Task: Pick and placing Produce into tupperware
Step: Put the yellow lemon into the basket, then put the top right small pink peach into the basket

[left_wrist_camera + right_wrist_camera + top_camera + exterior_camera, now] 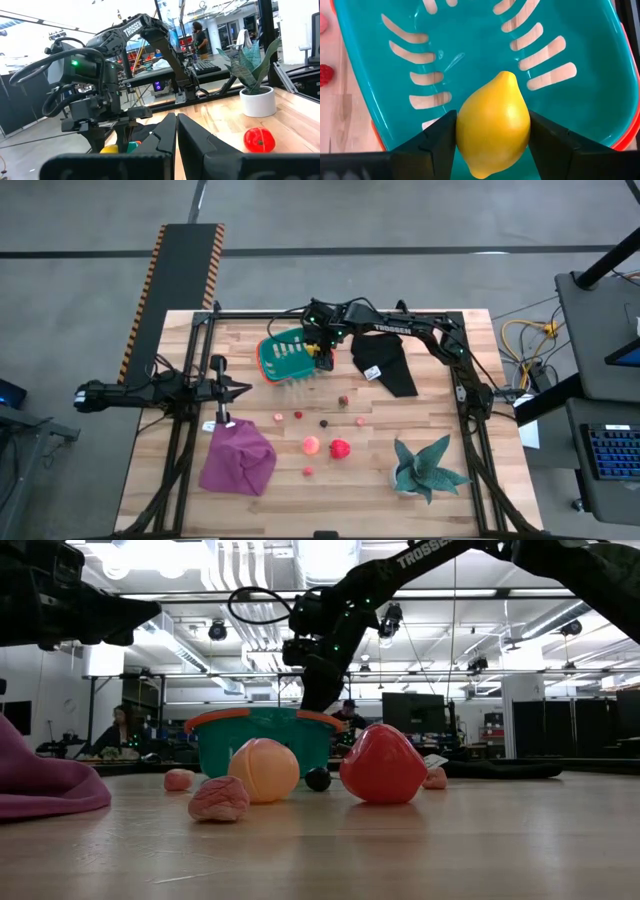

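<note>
Yellow lemon (pixel 492 122) was pinched in the right gripper (pixel 492 135) right over the basket (pixel 470 45), ready to drop; left gripper (pixel 176 135) sat pressed together.

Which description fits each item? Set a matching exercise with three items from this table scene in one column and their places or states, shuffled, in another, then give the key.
Items
1. lemon
2. purple cloth
3. left gripper

Descriptions
A. shut and empty, at the table's left edge
B. held between the right gripper's fingers above the teal basket
C. crumpled on the table near its front left corner

Pairs: 1-B, 2-C, 3-A
</note>
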`<state>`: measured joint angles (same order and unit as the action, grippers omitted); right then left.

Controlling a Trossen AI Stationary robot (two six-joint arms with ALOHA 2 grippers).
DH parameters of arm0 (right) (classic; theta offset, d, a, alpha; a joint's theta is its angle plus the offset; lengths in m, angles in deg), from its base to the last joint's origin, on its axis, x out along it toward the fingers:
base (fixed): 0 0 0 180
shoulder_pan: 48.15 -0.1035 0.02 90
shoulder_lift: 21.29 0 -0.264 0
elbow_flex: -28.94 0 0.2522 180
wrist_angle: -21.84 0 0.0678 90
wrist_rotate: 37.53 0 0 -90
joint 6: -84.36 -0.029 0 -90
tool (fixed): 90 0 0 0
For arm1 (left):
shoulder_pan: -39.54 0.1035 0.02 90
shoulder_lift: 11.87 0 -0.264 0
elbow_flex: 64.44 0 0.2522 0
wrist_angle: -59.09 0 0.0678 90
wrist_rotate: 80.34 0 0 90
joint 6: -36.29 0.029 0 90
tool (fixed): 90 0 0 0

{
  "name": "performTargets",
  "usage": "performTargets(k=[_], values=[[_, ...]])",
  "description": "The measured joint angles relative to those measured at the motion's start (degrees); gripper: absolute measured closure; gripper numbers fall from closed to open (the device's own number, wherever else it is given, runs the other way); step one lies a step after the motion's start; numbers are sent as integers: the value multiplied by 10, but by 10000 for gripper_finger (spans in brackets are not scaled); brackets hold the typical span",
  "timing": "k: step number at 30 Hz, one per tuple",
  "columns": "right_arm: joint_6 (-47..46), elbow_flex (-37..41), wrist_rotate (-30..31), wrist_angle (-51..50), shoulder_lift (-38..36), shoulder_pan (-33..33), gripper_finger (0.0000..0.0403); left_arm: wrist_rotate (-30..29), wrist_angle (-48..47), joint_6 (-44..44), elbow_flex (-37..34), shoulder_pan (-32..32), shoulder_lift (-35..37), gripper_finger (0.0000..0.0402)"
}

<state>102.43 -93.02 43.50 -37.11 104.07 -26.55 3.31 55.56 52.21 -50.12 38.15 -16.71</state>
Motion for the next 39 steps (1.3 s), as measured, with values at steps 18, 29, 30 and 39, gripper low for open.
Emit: performTargets(k=[18,29,30,39], values=[[-16,-1,0,-15,0,0,143,0,0,0,0,0,0,400],[-31,-138,-3,-96,-1,-19,147,0,0,0,0,0,0,400],[-31,-158,-3,-109,-1,-23,148,0,0,0,0,0,0,400],[-27,-248,-1,-154,-57,-78,154,0,0,2,0,0,0,400]])
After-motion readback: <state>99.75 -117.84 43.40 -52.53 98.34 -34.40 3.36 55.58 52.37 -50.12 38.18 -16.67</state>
